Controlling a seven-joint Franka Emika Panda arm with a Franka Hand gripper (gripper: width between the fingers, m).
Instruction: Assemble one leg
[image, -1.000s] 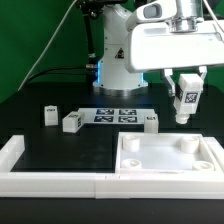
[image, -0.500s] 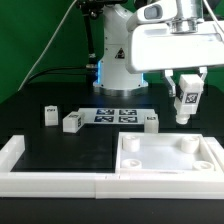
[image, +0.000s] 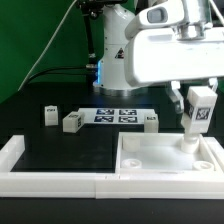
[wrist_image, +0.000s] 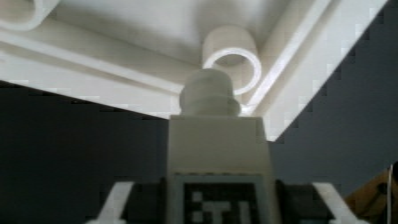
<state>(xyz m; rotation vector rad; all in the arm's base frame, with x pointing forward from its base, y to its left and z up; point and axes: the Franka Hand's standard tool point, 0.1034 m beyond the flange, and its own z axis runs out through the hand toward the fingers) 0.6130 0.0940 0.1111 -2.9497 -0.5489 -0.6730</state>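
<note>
Gripper (image: 199, 96) was clamped on the leg (image: 196, 120), holding it tilted with its peg tip at or just above the round socket (image: 187, 148) in the slab (image: 150, 162), far corner on the exterior view's right. Didn't look seated yet, so I'd say pushing in and tightening were still left

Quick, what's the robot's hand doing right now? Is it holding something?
Gripper: jaws shut on the leg, holding it over a corner of the white slab.
</note>
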